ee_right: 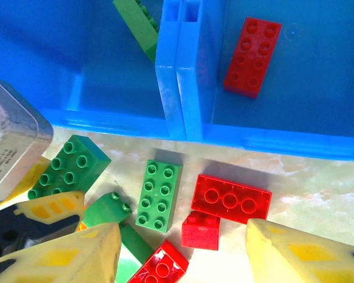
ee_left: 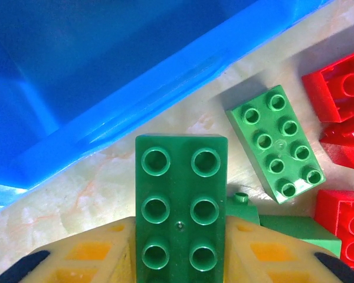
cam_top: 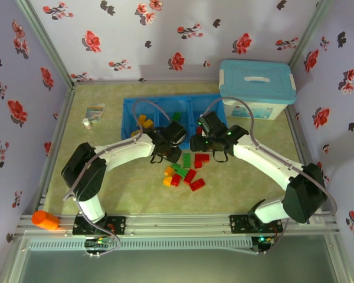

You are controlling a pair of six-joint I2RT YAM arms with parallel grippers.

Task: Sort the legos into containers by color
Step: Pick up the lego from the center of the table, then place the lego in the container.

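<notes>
Left tool (ee_left: 180,239) pinches 1 green brick (ee_left: 180,188) beside the tray (ee_left: 106,88): lift clear of its wall, release in its green bay. Right tool (ee_right: 183,244) is spread.

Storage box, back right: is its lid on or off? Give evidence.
On. The light-blue lid sits flat across the white box, covering its top edge to edge.

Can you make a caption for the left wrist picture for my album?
Left gripper pinches a green brick beside the blue tray; another green brick and red bricks lie nearby.
</notes>
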